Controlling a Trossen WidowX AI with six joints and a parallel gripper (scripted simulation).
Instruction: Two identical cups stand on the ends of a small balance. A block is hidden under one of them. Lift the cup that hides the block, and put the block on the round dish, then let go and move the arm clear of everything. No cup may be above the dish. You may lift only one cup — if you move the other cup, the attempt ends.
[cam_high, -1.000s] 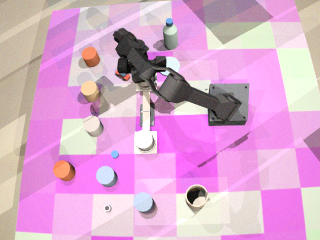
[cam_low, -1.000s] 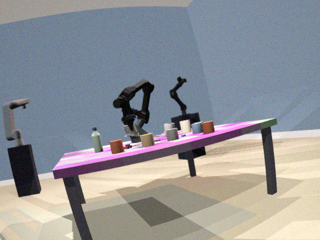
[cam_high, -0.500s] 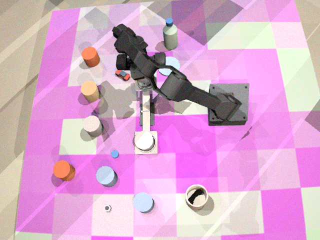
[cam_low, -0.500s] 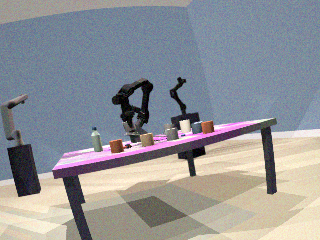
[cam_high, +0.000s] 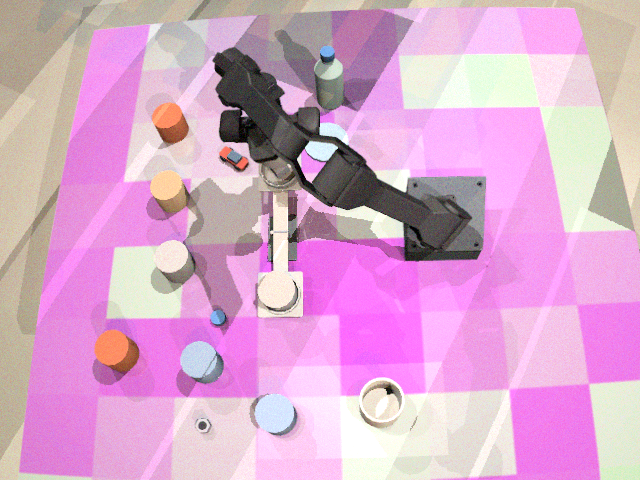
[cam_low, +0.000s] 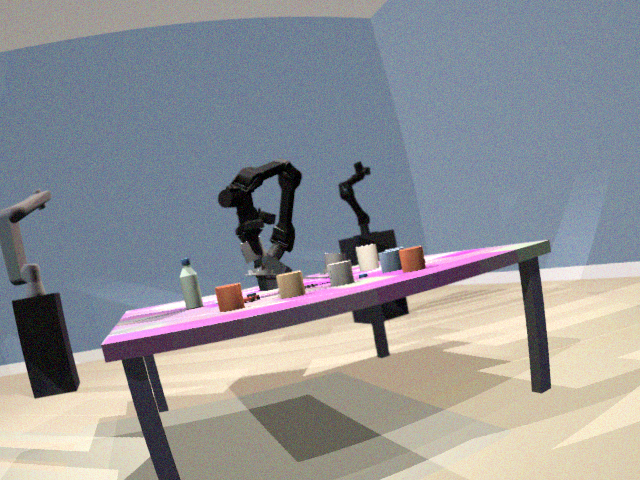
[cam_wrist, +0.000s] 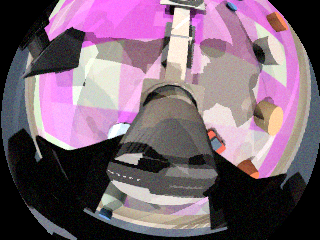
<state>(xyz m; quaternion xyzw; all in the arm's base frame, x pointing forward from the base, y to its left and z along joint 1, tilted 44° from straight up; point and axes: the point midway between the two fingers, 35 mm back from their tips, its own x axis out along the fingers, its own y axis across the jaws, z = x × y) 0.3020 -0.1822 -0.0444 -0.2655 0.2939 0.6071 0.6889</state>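
Listing what lies before you, operator: one gripper (cam_high: 275, 157) (cam_low: 251, 248) (cam_wrist: 167, 146), its jaws clamped on the grey cup (cam_high: 280, 171) (cam_low: 248, 251) (cam_wrist: 162, 132) at one end of the balance (cam_high: 280, 209) (cam_wrist: 179, 57). Whether that cup's rim touches the end plate, you cannot tell.

One matching cup (cam_high: 277, 291), upside down on the balance's opposite end, well apart from your gripper. One block, location not shown: you cannot tell which cup covers it.

One round dish, pale blue (cam_high: 325, 143) (cam_wrist: 119, 130), near the held cup and partly covered by your arm in the top view; no cup stands on its visible part.

One green bottle, blue cap (cam_high: 329, 85) (cam_low: 190, 286) (cam_wrist: 114, 196), upright beyond the dish. One red toy car (cam_high: 234, 158) (cam_low: 251, 297) (cam_wrist: 216, 143), near the held cup. One tan cylinder (cam_high: 169, 191) (cam_low: 291, 284) (cam_wrist: 271, 118), upright on the table (cam_high: 382, 330) (cam_low: 305, 307), well apart from the dish. One hex nut (cam_high: 207, 428), lying near a blue cylinder (cam_high: 275, 413).
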